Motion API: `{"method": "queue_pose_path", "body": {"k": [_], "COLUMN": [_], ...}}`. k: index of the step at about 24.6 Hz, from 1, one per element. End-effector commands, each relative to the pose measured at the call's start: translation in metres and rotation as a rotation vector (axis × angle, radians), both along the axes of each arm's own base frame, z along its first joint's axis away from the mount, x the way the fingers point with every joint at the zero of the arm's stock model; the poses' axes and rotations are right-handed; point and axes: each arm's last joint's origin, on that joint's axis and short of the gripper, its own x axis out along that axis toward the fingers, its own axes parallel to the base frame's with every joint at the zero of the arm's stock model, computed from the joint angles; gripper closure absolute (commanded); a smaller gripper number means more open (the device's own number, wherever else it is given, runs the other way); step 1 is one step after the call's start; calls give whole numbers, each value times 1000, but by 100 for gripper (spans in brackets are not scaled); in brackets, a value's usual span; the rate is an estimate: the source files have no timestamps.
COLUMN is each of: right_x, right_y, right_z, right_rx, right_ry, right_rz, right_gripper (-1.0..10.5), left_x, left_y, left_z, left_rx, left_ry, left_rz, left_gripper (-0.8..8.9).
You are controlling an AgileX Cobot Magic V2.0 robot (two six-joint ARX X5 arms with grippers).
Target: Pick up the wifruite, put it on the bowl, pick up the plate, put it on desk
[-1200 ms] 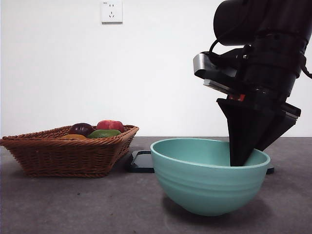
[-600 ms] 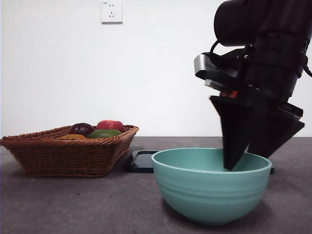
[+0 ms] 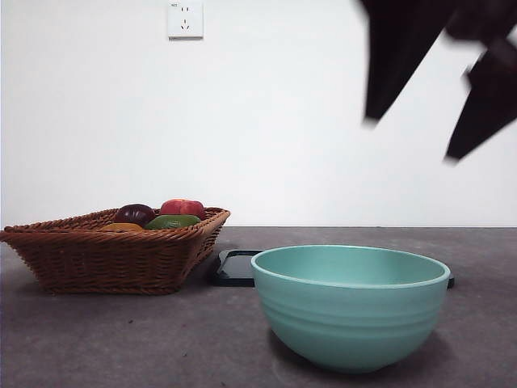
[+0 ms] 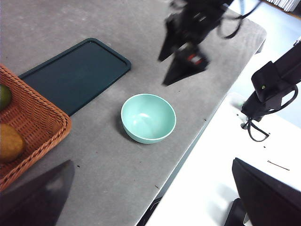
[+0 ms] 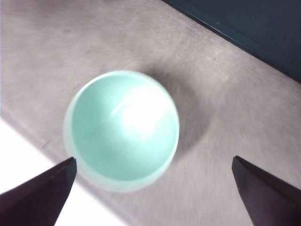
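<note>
Grey desk point(image 3: 121, 339) holds empty bowl point(image 3: 350, 303); my right gripper point(image 3: 420, 121) hangs spread wide above it, so next I'd approach the wifruite point(image 4: 9, 142) in the basket point(image 3: 113, 250) squarely.

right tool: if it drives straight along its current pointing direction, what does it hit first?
Probably the bowl. The right tool points down with jaws open, the empty bowl sitting between them but off-centre, so it could meet the rim or the desk beside it.

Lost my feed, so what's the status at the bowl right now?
Right claw open, empty, high above the bowl. Left claw open, waiting off to the side. Bowl empty on the desk. Nothing in the way.
</note>
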Motion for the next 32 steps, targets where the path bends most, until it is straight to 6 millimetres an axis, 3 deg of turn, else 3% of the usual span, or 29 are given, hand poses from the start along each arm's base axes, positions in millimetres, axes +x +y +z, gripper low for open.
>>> {"method": "queue_pose_path", "body": {"k": [1, 6, 14, 18, 27, 29, 32], "right_x": [-23, -81, -150, -162, -163, -163, -163], "right_y": [-14, -53, -100, -108, -108, -108, -108], "right_z": [30, 69, 85, 85, 85, 85, 85], "right_rx": [50, 208, 388, 431, 431, 431, 431], "right_ry": [-87, -292, -538, -563, -569, -569, -568], "right_rz": [16, -9, -17, -36, -34, -33, -33], "right_gripper": [344, 344, 344, 344, 344, 402, 772], "left_x": [0, 0, 1, 1, 1, 1, 1], "left_y": [0, -1, -1, -1, -1, -1, -1], "left_z": [3, 5, 5, 5, 5, 5, 5], "left_rx": [-9, -18, -23, -23, -23, -23, -23], "left_ry": [-15, -31, -41, -41, -41, -41, -41], "left_rz": [-13, -13, -13, -13, -13, -13, -13], "left_gripper": [188, 188, 188, 188, 200, 294, 628]}}
